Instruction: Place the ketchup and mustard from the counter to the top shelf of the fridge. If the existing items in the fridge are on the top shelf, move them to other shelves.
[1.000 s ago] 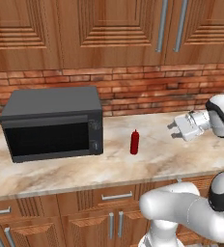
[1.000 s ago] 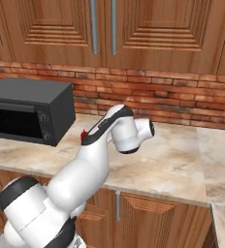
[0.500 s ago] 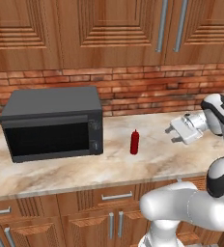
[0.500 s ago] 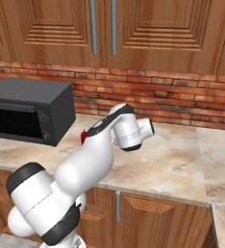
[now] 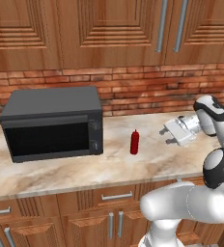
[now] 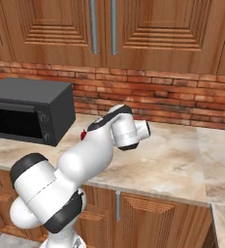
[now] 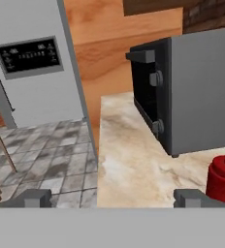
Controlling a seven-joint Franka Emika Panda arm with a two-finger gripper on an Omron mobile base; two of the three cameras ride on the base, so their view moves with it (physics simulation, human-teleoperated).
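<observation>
The ketchup (image 5: 134,142), a small all-red squeeze bottle, stands upright on the beige counter (image 5: 109,169) just right of the microwave. My gripper (image 5: 166,136) hovers to the right of the bottle and points at it, open, with nothing between its fingers. In the hand view the ketchup (image 7: 224,181) sits at the lower right, beside the right fingertip (image 7: 188,197) and outside the open gripper (image 7: 112,198). A sliver of the ketchup (image 6: 84,134) peeks out behind my arm in the right base view. The grey fridge (image 7: 32,68) with a dark control panel stands beyond the counter's end. The mustard, top shelf and existing items are out of view.
A dark grey microwave (image 5: 53,123) stands on the counter's left part, against the brick wall (image 5: 133,89). Wooden wall cabinets (image 5: 109,29) hang above. Past the counter's end the grey tiled floor (image 7: 46,160) shows in the hand view.
My gripper has crept a little left and down, closer to the ketchup, staying open. The bottle and microwave have not moved.
</observation>
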